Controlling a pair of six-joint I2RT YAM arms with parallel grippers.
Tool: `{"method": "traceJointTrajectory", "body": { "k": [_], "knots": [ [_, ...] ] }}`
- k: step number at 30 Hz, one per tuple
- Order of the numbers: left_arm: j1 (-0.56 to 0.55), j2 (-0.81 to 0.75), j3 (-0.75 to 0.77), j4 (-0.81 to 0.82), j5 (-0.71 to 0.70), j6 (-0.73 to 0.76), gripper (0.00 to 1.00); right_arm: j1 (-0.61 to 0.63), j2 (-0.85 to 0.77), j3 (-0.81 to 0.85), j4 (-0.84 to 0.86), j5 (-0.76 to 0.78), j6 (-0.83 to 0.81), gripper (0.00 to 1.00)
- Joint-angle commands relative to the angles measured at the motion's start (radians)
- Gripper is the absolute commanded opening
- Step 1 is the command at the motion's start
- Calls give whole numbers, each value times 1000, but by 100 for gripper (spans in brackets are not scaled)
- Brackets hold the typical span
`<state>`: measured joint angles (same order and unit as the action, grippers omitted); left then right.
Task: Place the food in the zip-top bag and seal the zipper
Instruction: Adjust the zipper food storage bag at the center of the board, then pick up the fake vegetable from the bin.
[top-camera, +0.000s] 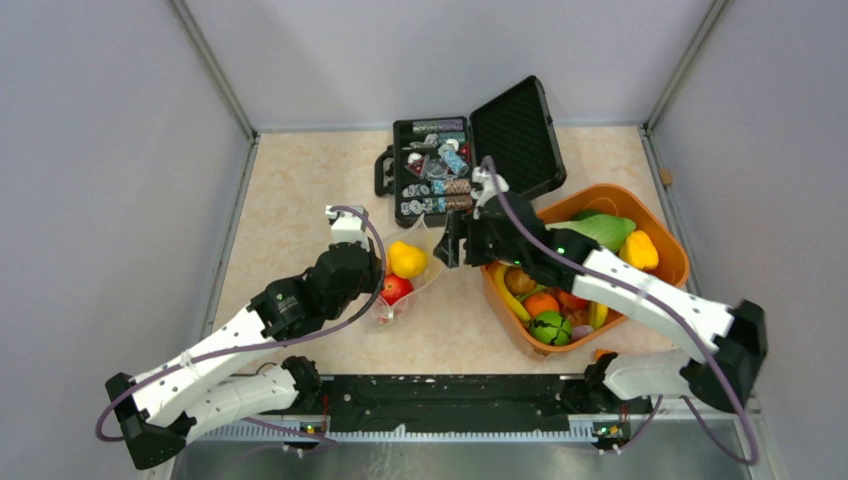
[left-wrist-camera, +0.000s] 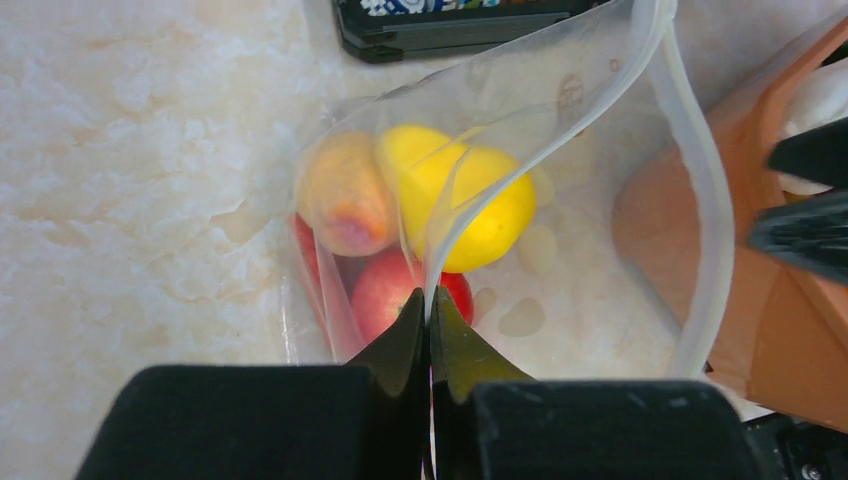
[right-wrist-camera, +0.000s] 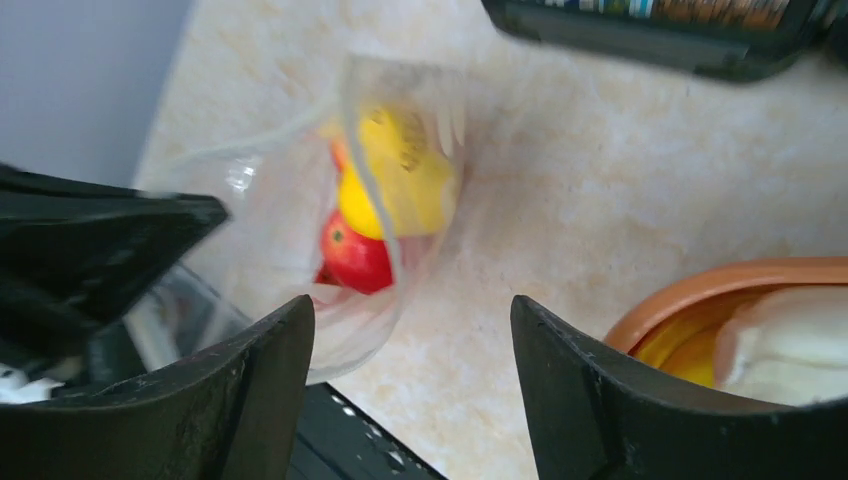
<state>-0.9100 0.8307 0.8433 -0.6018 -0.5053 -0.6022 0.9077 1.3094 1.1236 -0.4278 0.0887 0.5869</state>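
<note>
The clear zip-top bag (top-camera: 415, 275) lies open left of the orange tub, with a yellow pepper (top-camera: 406, 259) and a red fruit (top-camera: 396, 289) inside. In the left wrist view the bag (left-wrist-camera: 590, 270) also holds a peach (left-wrist-camera: 345, 195) beside the pepper (left-wrist-camera: 480, 205) and the red fruit (left-wrist-camera: 385, 295). My left gripper (left-wrist-camera: 430, 305) is shut on the bag's left rim and lifts it. The zipper (left-wrist-camera: 700, 230) curves along the open mouth. My right gripper (right-wrist-camera: 412, 335) is open and empty, just right of the bag's mouth (right-wrist-camera: 370, 215).
The orange oval tub (top-camera: 668, 238) at right holds several more toy fruits and vegetables. An open black case (top-camera: 440, 170) of poker chips stands behind the bag. Grey walls enclose the table on three sides.
</note>
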Motion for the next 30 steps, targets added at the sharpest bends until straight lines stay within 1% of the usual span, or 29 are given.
{"method": "traceJointTrajectory", "body": {
  "k": [1,3,4,6,7,9,11,15,17,20,22,25,28,30],
  "knots": [
    [3,-13,45,80,32,17,0,2,-239,-4,26,67,-5,71],
    [3,-25,54,80,34,22,0,2,-344,-43,9,152,-9,72],
    [3,-34,57,81,35,24,0,3,-398,-63,-8,212,-9,74],
    [3,-53,63,85,39,32,0,2,-486,-95,-89,384,12,80],
    [3,-61,64,92,41,36,0,0,-517,-100,-145,470,30,81],
    [3,-74,63,104,47,47,0,-18,-551,-93,-270,603,70,83],
    [3,-81,65,108,51,53,0,-66,-542,-70,-380,649,88,84],
    [3,-76,68,99,64,52,0,-209,-462,4,-567,608,87,81],
    [3,-75,67,92,65,47,0,-260,-426,34,-639,594,91,79],
    [3,-76,61,93,63,45,0,-334,-408,28,-688,564,78,78],
    [3,-72,64,92,63,48,0,-397,-420,-2,-685,532,82,76],
    [3,-67,65,95,66,51,0,-500,-467,-87,-616,487,65,75],
    [3,-59,68,98,75,58,0,-655,-475,-153,-548,390,5,75],
    [3,-55,72,92,81,60,0,-750,-467,-161,-515,349,-31,75]
  ]
}}
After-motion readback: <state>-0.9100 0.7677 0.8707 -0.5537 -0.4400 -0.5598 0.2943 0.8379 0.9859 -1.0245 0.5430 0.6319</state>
